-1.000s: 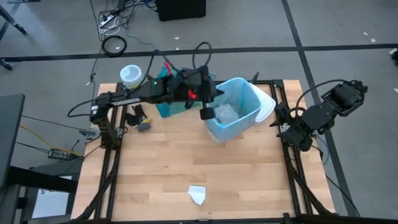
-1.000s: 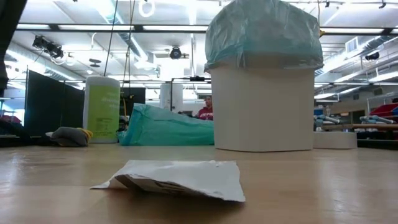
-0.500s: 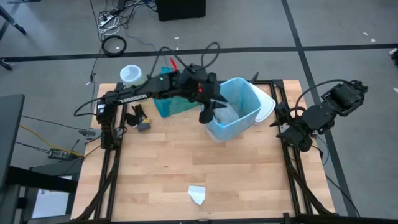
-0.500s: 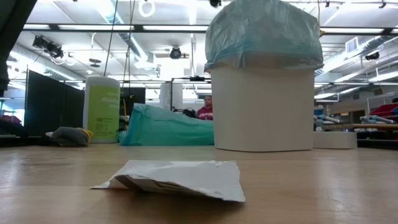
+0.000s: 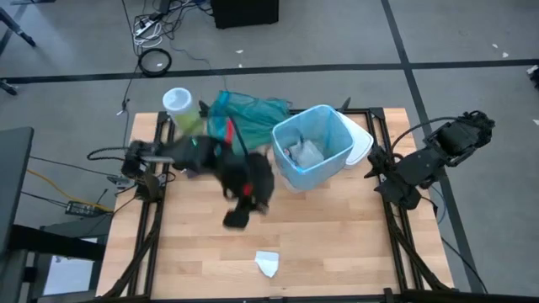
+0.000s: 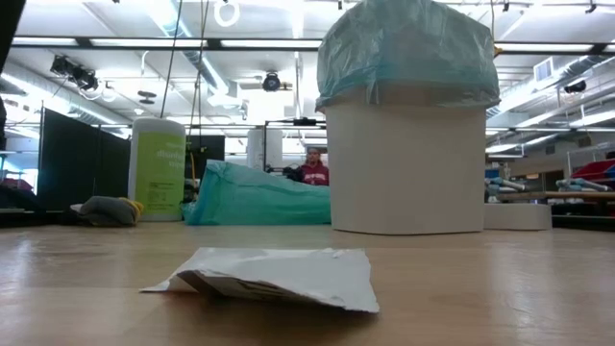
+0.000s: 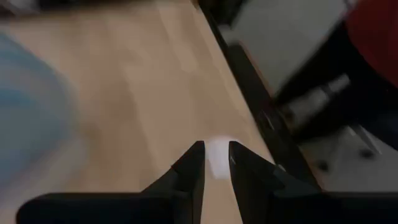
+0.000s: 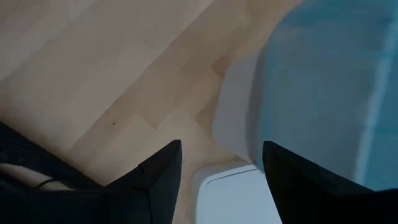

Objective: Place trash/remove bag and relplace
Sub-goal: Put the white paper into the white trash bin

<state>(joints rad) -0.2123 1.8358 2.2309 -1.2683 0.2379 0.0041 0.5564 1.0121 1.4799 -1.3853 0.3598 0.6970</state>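
Since the earlier frame, left arm swung from the bin's rim toward 6 o'clock; left tool now hangs over the mid-table, blurred in motion. Bin, bag and right arm unchanged.

Left tool, wrist view: jaws stand a narrow gap apart with nothing between them; the white scrap shows beyond the gap, apart from the fingers.

Right tool: parked at the table's 3 o'clock edge, just beside the bin; jaws wide apart in its wrist view, empty.

Bin: at about 1 o'clock of the table's centre, lined with the bag, whose edge is folded over the rim; in the low view the bag puffs above the white bin wall. Some trash lies inside.

Scrap: lone white paper near the table's 6 o'clock edge, well apart from the bin; seen close in the low view.

Other items: teal bag at 11 o'clock beside the bin; canister at the 10 o'clock corner; lid at the bin's 3 o'clock side.

Progress, as judged: trash collection appears nearly done, one scrap left on the table. Bag still in the bin, so removal and replacement remain.
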